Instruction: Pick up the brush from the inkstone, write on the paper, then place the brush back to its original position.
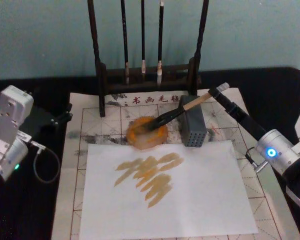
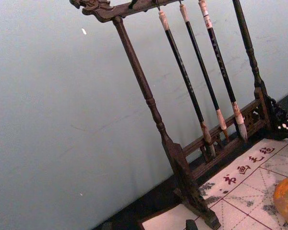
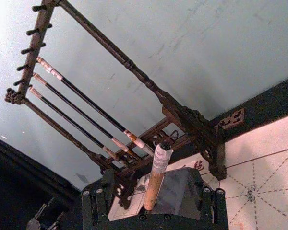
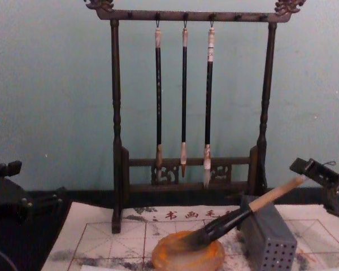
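On the dark surface [image 1: 32,210] lies the paper [image 1: 72,190] with its red grid, and on top of it a plain white sheet [image 1: 200,195] that carries tan strokes [image 1: 147,175]. Behind them stands the wooden rack [image 4: 116,113] with three slim brushes. The inkstone [image 1: 140,142] sits on the paper just behind the white sheet, and the grey block [image 1: 192,127] is just beside it on the right. The brush [image 1: 175,112] has its bristles in the inkstone. Its handle rises toward the back right, resting across the top of the block, so its long axis points almost directly at the right hand [image 1: 219,91]. In the right wrist view the white end stands up between the fingers [image 3: 209,203]. They are spread on both sides of it and do not seem to press on it. Though the strokes are on the sheet, the brush lies on the inkstone, and I judge that the task is just starting. The coming move is probably to close the right hand on the handle and grasp it. The left hand [image 1: 62,117] is parked at the paper's left edge, well apart from the brush.
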Controlling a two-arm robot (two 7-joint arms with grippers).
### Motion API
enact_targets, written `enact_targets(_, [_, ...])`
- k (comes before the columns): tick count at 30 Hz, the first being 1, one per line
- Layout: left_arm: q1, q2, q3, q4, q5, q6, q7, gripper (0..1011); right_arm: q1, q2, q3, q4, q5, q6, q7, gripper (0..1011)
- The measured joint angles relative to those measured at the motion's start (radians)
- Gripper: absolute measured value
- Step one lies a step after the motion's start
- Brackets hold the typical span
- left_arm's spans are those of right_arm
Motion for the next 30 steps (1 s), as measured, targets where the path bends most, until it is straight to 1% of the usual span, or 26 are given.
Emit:
enact_targets(7, [0.000, 0.000, 0.000, 0.000, 0.000, 0.000, 0.000, 1001, 0.031, -0.019, -0.018, 0.054, 0.029, -0.001, 0.021, 1000])
enact_targets(17, [0.000, 0.000, 0.000, 0.000, 0.000, 0.000, 0.000, 1001, 0.061, -0.035, -0.045, 0.121, 0.058, -0.028, 0.061, 1000])
enact_targets(30, [0.000, 0.000, 0.000, 0.000, 0.000, 0.000, 0.000, 1001, 0.072, -0.039, -0.063, 0.146, 0.090, -0.058, 0.076, 1000])
